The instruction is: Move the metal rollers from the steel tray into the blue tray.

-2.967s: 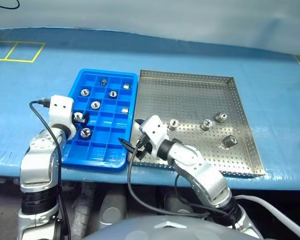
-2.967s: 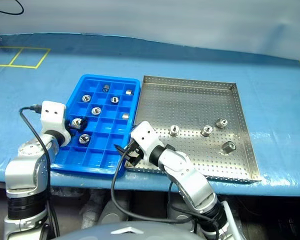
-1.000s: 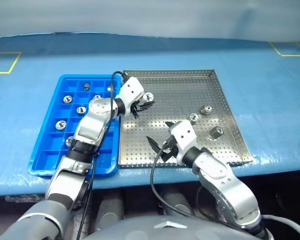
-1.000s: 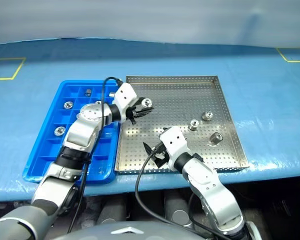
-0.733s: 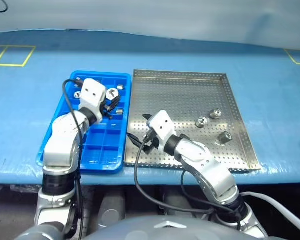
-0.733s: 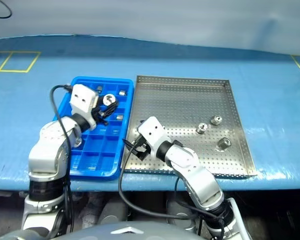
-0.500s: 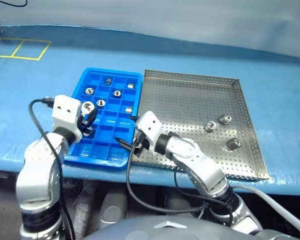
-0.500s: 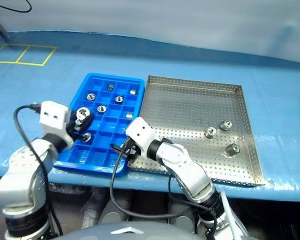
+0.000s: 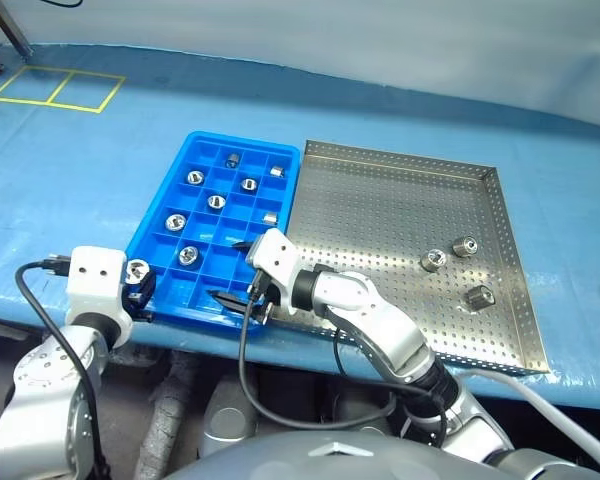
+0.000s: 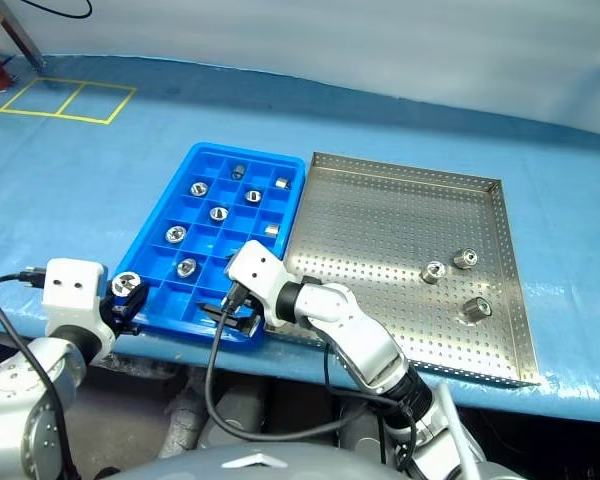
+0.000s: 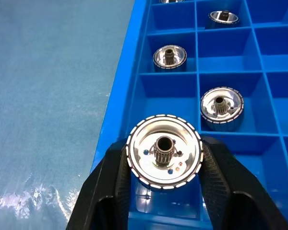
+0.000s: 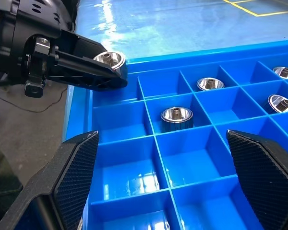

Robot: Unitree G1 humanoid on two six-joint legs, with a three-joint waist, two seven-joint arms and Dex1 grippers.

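The blue tray (image 9: 245, 141) lies left of the steel tray (image 9: 380, 215), and several metal rollers (image 9: 216, 202) sit in its compartments. Three more rollers (image 9: 434, 260) remain on the right side of the steel tray. My left gripper (image 9: 140, 287) is shut on one roller (image 11: 164, 151), with its bore facing the wrist camera. It holds the roller just above the blue tray's near left corner. My right gripper (image 9: 235, 271) is open and points left, low over the tray's near right compartments. Its fingers (image 12: 77, 177) hold nothing.
Both trays rest on a blue-covered table whose front edge (image 9: 100, 335) runs just below the grippers. Yellow tape squares (image 9: 58, 88) mark the far left of the cover. The two grippers face each other across the blue tray's near row.
My left gripper has carried the roller from the steel tray's left part across the blue tray to its near left corner. My right gripper has swung left over the blue tray. The view has shifted.
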